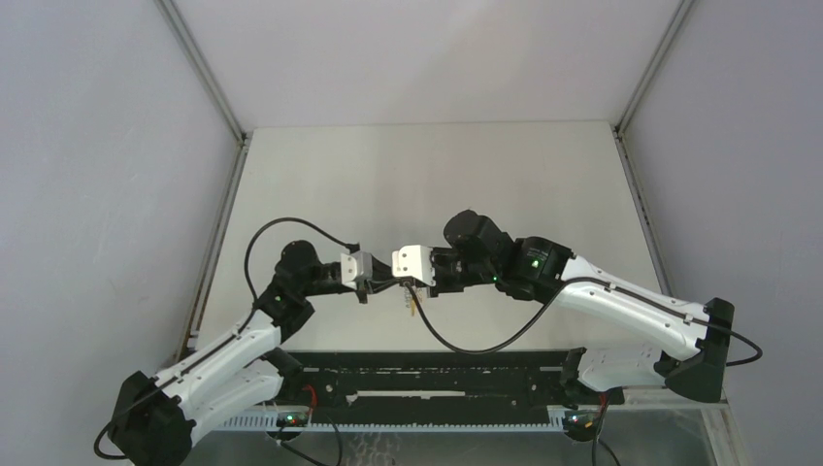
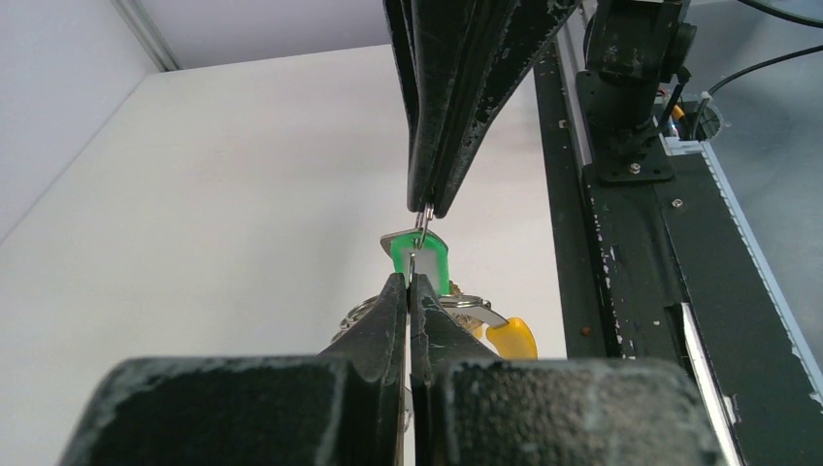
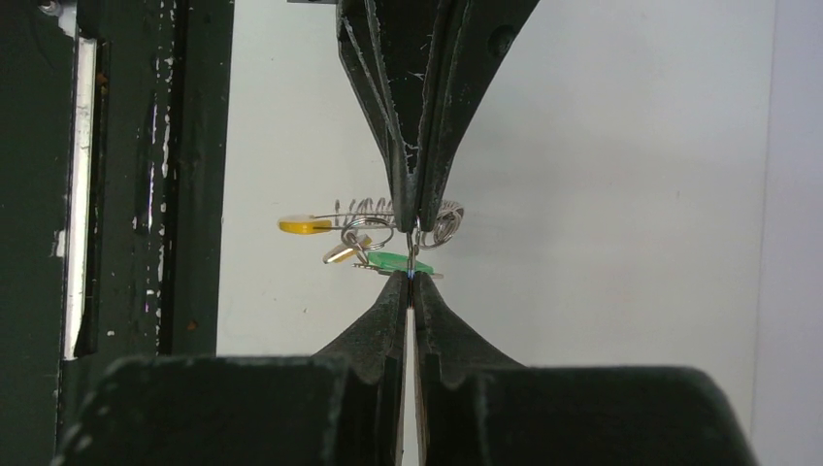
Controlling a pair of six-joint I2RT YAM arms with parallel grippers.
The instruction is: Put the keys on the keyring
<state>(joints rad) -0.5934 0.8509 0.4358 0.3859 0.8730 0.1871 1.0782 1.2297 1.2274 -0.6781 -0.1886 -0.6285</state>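
My two grippers meet tip to tip above the table's near middle. The left gripper (image 1: 377,282) (image 2: 410,283) and the right gripper (image 1: 396,280) (image 3: 411,278) are both shut on a thin grey wire of the keyring (image 3: 374,208) (image 2: 420,231), which shows edge-on between the tips in the right wrist view. The green key (image 2: 432,260) (image 3: 396,260) hangs right at the pinched wire between the tips. The yellow key (image 2: 514,337) (image 3: 301,225) dangles to one side from a small ring (image 3: 367,236). In the top view the keys (image 1: 411,303) hang just below the right gripper.
The white table (image 1: 437,175) stretches away beyond the arms, with grey walls on both sides. A black mounting rail (image 1: 437,374) (image 2: 621,291) (image 3: 146,194) runs along the near edge under the arm bases. A black cable (image 1: 466,345) loops below the right arm.
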